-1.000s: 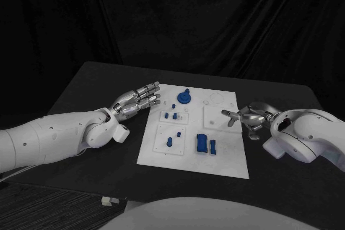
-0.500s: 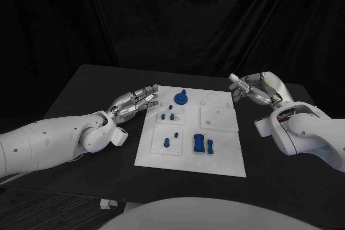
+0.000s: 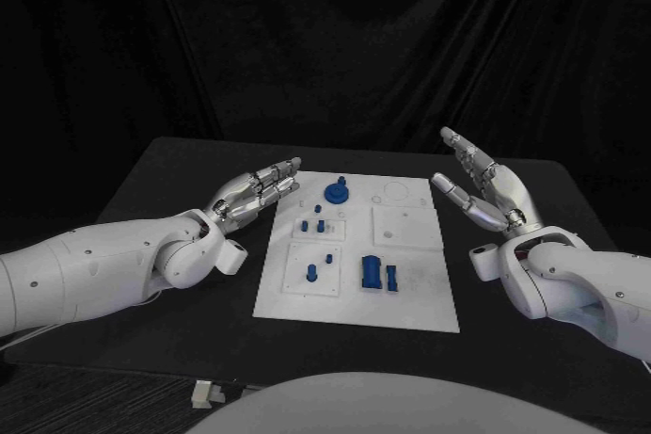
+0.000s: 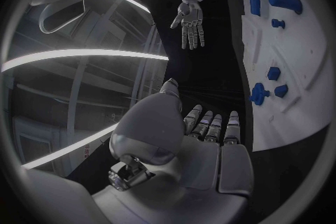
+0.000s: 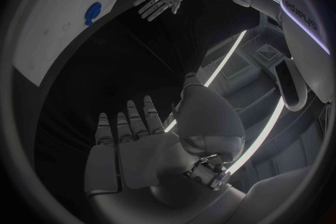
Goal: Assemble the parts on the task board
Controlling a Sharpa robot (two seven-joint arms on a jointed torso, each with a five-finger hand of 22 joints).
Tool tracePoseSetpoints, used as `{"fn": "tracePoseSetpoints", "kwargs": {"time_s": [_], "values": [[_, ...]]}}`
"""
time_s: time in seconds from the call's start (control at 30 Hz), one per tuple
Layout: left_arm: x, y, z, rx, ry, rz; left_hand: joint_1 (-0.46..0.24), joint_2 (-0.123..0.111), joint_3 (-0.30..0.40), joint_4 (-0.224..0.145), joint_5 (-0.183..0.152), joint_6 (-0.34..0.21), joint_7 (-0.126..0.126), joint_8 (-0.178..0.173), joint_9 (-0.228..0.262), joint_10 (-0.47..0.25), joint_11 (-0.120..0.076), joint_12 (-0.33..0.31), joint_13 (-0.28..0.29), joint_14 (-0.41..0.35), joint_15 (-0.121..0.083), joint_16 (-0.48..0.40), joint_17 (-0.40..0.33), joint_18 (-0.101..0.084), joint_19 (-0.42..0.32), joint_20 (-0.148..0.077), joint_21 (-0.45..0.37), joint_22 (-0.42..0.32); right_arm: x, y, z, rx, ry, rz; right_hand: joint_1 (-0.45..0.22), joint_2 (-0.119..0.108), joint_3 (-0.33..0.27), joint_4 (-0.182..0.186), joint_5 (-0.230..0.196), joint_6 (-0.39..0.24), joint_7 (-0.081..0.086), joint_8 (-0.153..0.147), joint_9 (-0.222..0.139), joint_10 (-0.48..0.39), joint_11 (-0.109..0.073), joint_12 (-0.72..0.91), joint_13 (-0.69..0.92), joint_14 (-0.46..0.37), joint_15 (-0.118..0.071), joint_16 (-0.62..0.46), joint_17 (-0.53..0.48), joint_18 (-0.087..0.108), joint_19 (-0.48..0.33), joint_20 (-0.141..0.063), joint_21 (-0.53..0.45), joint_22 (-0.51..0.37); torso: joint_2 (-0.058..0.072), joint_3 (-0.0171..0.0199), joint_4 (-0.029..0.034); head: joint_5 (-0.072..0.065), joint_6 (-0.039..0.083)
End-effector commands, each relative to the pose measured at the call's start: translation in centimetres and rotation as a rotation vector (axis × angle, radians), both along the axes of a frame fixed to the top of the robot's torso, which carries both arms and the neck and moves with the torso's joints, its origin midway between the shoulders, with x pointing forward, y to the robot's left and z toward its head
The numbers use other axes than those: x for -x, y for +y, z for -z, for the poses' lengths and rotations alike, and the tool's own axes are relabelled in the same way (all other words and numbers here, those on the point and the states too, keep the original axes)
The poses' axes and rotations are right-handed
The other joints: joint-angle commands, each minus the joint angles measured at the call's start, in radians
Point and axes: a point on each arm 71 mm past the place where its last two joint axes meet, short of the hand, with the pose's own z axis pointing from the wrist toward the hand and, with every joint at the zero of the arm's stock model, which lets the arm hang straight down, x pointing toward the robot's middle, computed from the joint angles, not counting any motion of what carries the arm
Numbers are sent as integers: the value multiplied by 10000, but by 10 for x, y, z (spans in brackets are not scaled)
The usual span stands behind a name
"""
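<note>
The white task board (image 3: 407,297) lies in the middle of the black table. On it are blue parts: a round knobbed piece (image 3: 338,186) at the far end, small pegs (image 3: 316,225) in the middle, and two upright blocks (image 3: 371,271) nearer me. My left hand (image 3: 258,191) hovers just left of the board's far corner, flat, fingers straight and apart, holding nothing. My right hand (image 3: 478,184) is raised off the board's right side, also spread and holding nothing. The left wrist view shows my left hand (image 4: 203,140), the board (image 4: 308,67) and my right hand (image 4: 190,31). The right wrist view shows my right hand (image 5: 133,140) and my left hand (image 5: 161,0).
Bare black table (image 3: 177,170) surrounds the board on every side, with a black curtain behind. The board's far right part holds pale recessed plates (image 3: 401,229) with no blue parts on them.
My right hand has lifted from the board's right edge, where its fingers were curled, and now stands raised with fingers spread. The left hand has barely moved.
</note>
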Motion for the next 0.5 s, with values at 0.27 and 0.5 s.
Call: {"fn": "tracePoseSetpoints", "kwargs": {"time_s": [0.27, 0.5], "values": [[2, -1, -20, 1044, -2842, -78, -257, -102, -543, 54, -137, -26, -156, 103, 103, -33, -275, -62, 89, 80, -280, -205, -104, -303, -106, -268, -201, -183, 7, 8, 14, -840, 291, -1137, -210, -601, 40, 62, -144, -517, -167, -135, -318, -838, -305, 0, -387, -128, 6, -229, -147, 472, -32, -211, -248, -104, -10, 112, -74, -10, -2], [2, -1, -20, 1044, -2902, -48, -257, -98, -542, 55, -135, -31, -161, 101, 102, -39, -275, -79, 86, 80, -275, -207, -105, -309, -106, -269, -201, -183, 8, 8, 19, -841, 369, -1144, -67, -1330, -516, 86, -48, -445, -67, -126, -387, -948, -303, 214, -464, -128, 8, -229, -147, 460, -32, -217, -248, -104, -13, 113, -67, -51, -2]]}}
